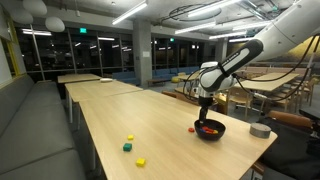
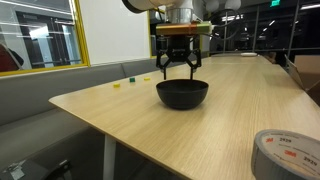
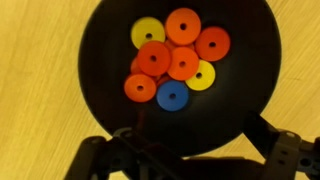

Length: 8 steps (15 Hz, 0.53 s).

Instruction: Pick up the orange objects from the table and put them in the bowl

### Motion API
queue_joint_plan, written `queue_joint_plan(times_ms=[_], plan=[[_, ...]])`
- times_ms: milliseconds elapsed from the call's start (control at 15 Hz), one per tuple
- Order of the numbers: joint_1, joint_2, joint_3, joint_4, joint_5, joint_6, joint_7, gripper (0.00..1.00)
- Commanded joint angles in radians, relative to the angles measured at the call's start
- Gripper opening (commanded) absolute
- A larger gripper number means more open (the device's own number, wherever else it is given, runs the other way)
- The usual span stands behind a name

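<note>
Inside the black bowl [image 3: 100, 60] lie orange discs [image 3: 183, 25], two yellow discs [image 3: 148, 33] and a blue disc [image 3: 172, 95], jaws spread wide above.

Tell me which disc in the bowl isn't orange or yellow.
The single blue disc at the pile's edge; the rest are orange discs or yellow discs.

End effector [image 2: 179, 68] downward, jaws spread wide.
</note>
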<state>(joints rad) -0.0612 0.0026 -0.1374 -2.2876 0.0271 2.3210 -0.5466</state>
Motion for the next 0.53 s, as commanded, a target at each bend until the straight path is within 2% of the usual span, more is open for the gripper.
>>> queue_joint_plan(times_ms=[0,467], plan=[[0.014,-0.007,0.052,0.032,0.033,-0.033,0.038,1.0],[0.052,-0.009,0.119,0.032,0.061,-0.056,0.076,1.0]])
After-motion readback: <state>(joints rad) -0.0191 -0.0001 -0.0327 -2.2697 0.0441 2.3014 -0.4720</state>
